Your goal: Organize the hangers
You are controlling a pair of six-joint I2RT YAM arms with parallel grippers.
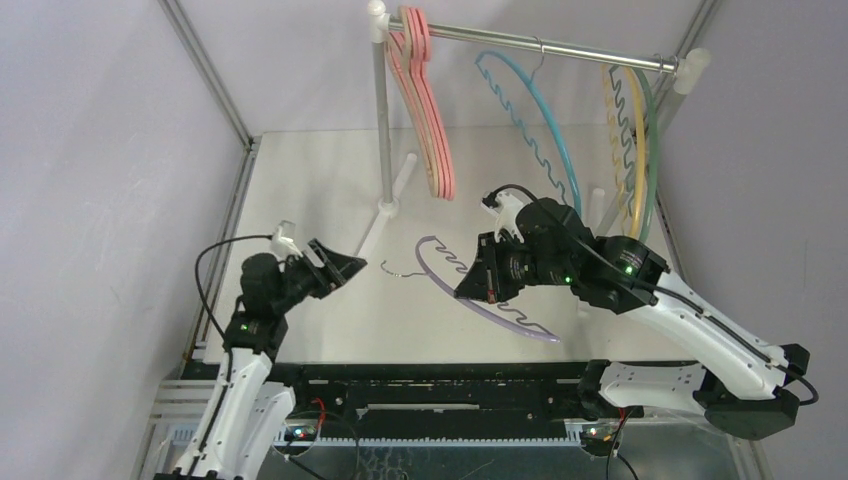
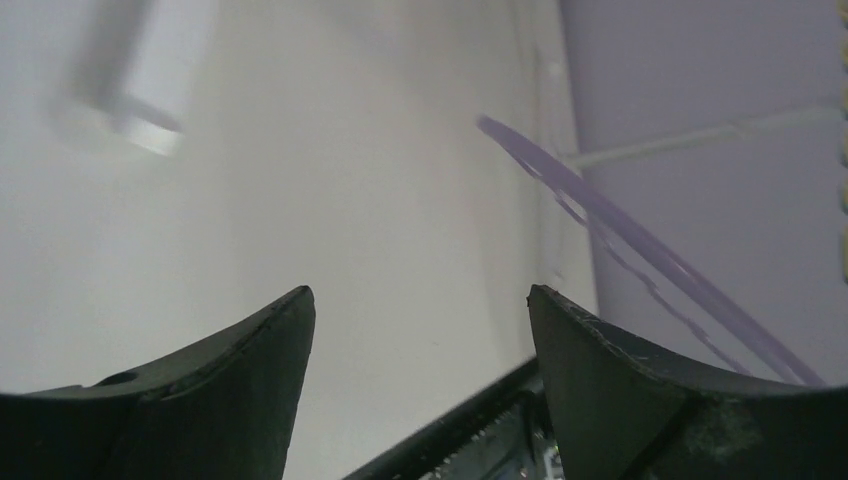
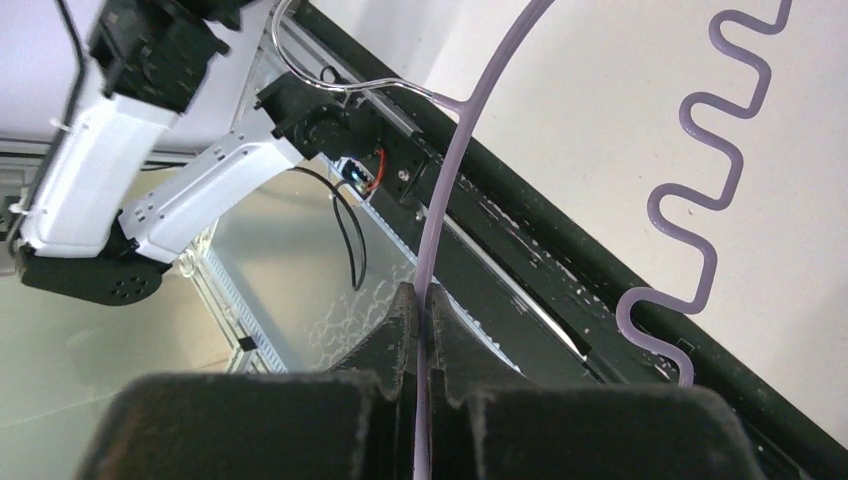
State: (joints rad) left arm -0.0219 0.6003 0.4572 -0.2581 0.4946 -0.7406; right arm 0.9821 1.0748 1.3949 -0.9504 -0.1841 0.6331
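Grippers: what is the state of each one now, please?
Left gripper: open, holding nothing.
Right gripper: closed on the arc of the purple hanger.

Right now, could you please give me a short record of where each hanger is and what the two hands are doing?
On the rail: pink hangers bunched at the left end; blue hanger near the middle; yellow hanger and green hanger at the right end
Off the rail: purple hanger, over the table
Right hand: shut on the purple hanger's arc
Left hand: open, holding nothing
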